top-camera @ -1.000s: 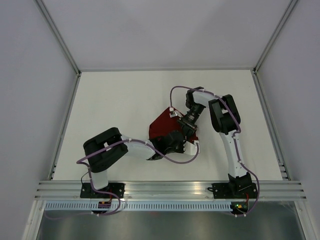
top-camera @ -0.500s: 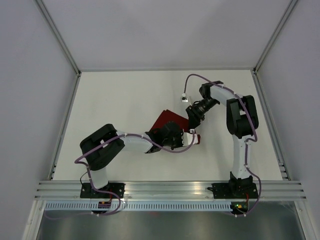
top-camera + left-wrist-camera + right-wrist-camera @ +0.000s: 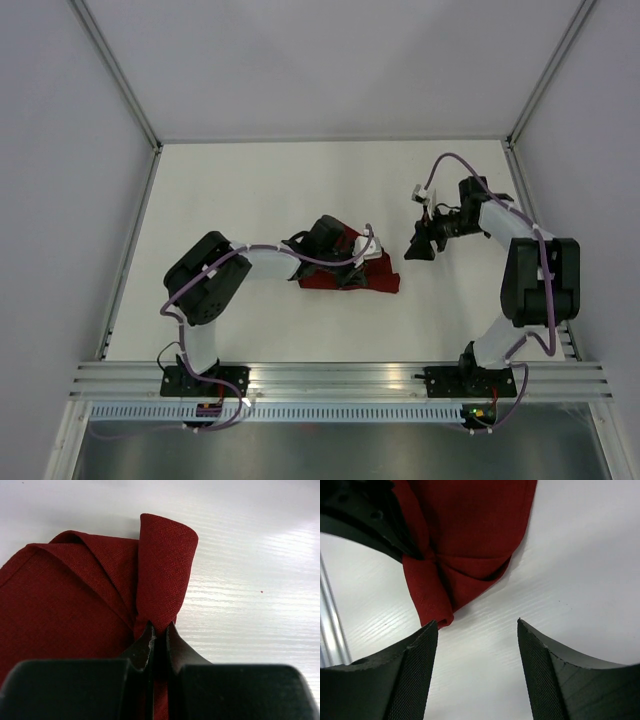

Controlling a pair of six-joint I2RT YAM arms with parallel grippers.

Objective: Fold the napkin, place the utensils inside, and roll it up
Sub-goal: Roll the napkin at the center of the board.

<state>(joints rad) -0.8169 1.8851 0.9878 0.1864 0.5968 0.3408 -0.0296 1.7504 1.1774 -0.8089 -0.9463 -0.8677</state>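
Just to the right of the napkin (image 3: 378, 282), the right end effector (image 3: 418, 247) now hangs apart from the cloth, its fingers (image 3: 415, 670) spread and nothing between them. A second ago it sat over the napkin, close against the left end effector (image 3: 362, 262). The left one remains clenched on a doubled-over flap of the maroon fabric. In its wrist view the pinched fold stands up in a rounded loop just beyond the fingertips (image 3: 149, 641).

Over that second the napkin has kept much the same broad, partly folded shape, lying near the middle of the counter (image 3: 240, 190). This reads as one arm being left to hold the fold, so the task is probably at its folding stage. The utensils show in no view, and whether they lie under the cloth cannot be told.

Around the napkin the counter is white with a faint grain. Pale grey walls (image 3: 300, 70) close it in, and an aluminium rail (image 3: 330, 378) runs along the napkin's near side.
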